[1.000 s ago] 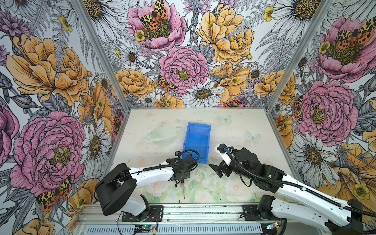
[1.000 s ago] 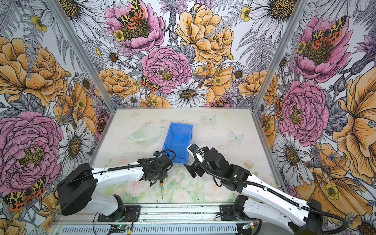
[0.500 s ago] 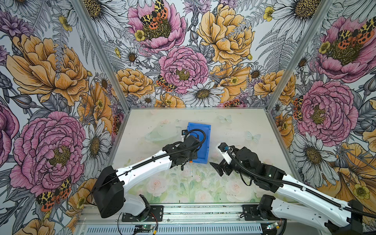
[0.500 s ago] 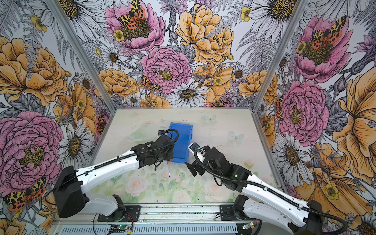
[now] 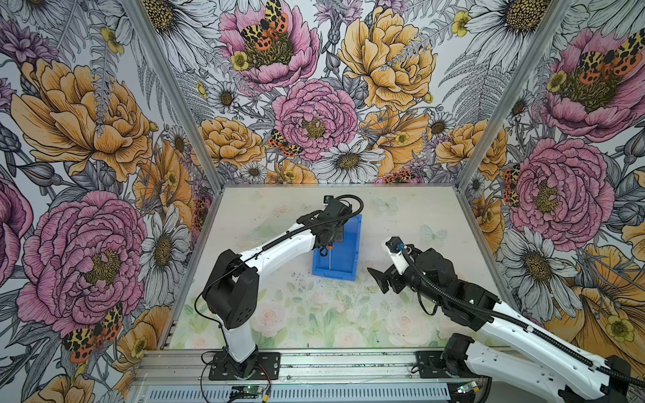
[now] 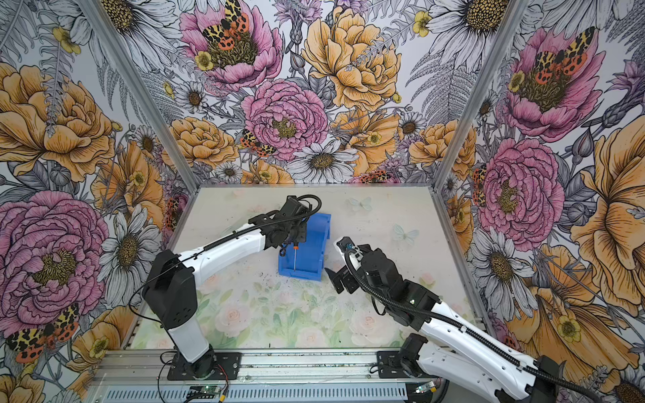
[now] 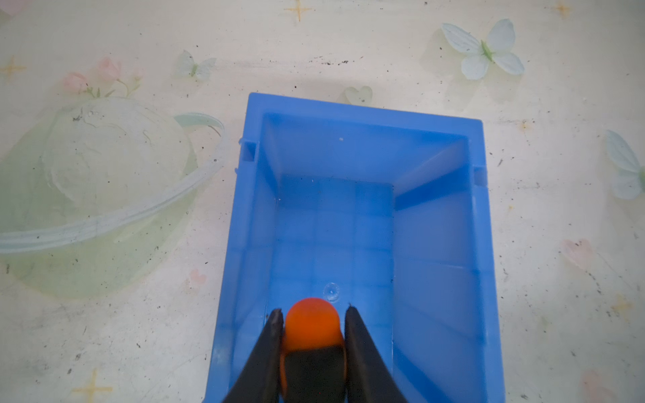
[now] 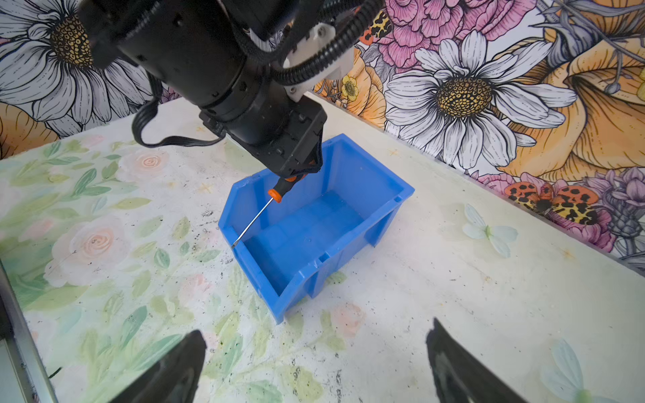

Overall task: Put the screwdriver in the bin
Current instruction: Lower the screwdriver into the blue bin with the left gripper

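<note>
left gripper (image 7: 314, 310) clamps the screwdriver (image 8: 275, 194), light and stiff i'd guess, by its fat handle, the sensible spot, thin shaft pointing six o'clock over the bin (image 5: 350, 251); right gripper (image 8: 314, 352) gapes empty.

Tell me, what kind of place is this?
Probably a robot test booth: two arms on a rail, flowered panels around a small table, the left claw holding a screwdriver over a bin.

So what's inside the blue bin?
Visible floor of the bin is bare. The screwdriver hangs above it, clamped in the left end effector. The left arm covers its far end in both top views.
</note>
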Robot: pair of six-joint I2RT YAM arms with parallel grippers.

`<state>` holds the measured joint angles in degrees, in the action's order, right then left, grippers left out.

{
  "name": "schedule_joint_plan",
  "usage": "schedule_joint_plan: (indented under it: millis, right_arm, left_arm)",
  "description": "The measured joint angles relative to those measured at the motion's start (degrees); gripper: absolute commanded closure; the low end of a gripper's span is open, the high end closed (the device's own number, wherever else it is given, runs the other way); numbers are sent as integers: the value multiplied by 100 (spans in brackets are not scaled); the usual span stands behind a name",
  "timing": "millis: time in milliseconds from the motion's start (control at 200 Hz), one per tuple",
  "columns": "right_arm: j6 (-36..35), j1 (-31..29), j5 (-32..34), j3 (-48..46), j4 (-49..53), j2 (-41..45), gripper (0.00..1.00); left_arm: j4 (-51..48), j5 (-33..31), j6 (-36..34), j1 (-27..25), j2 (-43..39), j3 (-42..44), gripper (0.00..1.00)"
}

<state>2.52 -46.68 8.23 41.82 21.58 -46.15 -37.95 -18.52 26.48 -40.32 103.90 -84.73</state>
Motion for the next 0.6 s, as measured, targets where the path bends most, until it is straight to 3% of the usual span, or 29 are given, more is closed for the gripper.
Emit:
schedule_joint_plan:
  millis: [325, 601]
  right_arm:
    - [109, 229, -48, -2, 7, -153, 1]
    - [129, 326, -61, -2, 9, -249, 0]
  left_arm:
    - [50, 22, -144, 68, 1095, -621, 100]
    - [157, 146, -144, 184, 1480, -734, 100]
